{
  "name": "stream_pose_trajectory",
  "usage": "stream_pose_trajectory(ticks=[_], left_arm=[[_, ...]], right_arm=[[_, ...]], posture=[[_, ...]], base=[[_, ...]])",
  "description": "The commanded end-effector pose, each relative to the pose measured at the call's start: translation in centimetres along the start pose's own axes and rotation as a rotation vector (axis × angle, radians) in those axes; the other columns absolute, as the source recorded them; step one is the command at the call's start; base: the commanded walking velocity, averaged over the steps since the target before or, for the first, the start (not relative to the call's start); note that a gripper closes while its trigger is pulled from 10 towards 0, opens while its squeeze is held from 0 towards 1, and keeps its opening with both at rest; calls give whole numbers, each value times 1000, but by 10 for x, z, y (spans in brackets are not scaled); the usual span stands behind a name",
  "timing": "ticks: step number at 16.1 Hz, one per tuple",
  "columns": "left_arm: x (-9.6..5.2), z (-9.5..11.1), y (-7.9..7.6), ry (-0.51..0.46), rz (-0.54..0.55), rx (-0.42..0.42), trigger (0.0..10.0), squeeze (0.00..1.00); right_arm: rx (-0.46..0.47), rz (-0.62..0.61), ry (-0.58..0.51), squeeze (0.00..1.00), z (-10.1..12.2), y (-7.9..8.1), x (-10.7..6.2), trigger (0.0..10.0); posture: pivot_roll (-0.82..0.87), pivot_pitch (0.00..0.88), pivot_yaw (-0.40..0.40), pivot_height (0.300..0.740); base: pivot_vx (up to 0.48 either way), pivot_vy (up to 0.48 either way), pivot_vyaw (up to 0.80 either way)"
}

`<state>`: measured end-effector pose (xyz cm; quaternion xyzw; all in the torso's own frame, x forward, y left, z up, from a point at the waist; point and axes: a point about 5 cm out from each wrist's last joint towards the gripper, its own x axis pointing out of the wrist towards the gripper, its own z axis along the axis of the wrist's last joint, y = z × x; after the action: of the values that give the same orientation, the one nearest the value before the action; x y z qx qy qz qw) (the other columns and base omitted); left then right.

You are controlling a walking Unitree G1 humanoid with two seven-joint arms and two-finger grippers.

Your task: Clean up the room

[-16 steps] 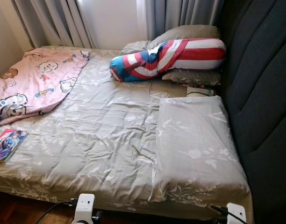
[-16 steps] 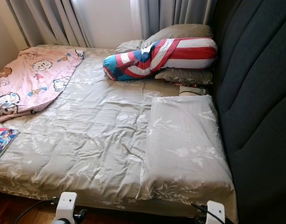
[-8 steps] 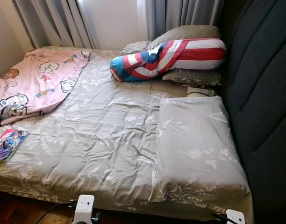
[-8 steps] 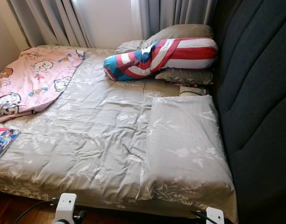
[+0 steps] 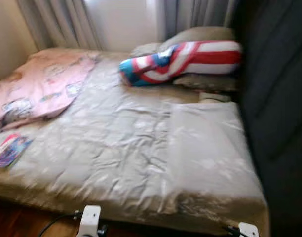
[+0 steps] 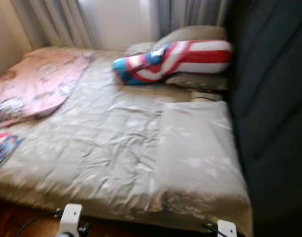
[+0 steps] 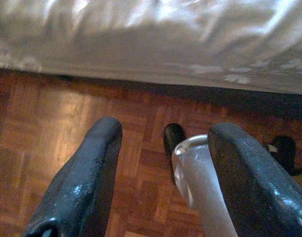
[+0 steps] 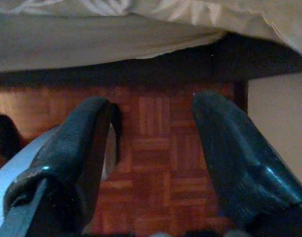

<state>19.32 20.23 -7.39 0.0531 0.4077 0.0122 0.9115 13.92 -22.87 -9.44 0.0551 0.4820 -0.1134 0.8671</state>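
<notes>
The robot stands at the near edge of the bed (image 5: 121,163), and both arms hang low over the parquet floor (image 7: 52,128): the left gripper (image 7: 163,163) and the right gripper (image 8: 151,148) each have their fingers spread apart with nothing between them, apparently because nothing has been chosen to pick up yet. What seems to need tidying lies at the left: a colourful book (image 5: 10,150) by the near-left edge and a rumpled pink blanket (image 5: 40,89) further back. The striped bolster (image 5: 183,61) rests on grey pillows at the far right beside the dark headboard (image 5: 277,108), with a flat pillow (image 5: 207,148) nearer, so that end already looks arranged.
</notes>
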Motion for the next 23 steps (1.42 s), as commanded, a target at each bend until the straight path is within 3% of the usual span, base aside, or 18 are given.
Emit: stream_pose_trajectory(ticks=[1,11,23], left_arm=[[-4,-14,7,54,23,-4,10000,0],[-5,-16,9,60,29,-8,10000,0],[-5,-17,8,63,27,-14,10000,0]], right_arm=[[9,15,-6,0,3,7,1,10000],[58,6,4,0,4,20,3,10000],[66,-10,-16,0,7,13,3,10000]], posture=[[11,97,7,704],[17,113,11,704],[21,112,9,704]], base=[[0,480,569],[0,480,-80],[0,480,-109]])
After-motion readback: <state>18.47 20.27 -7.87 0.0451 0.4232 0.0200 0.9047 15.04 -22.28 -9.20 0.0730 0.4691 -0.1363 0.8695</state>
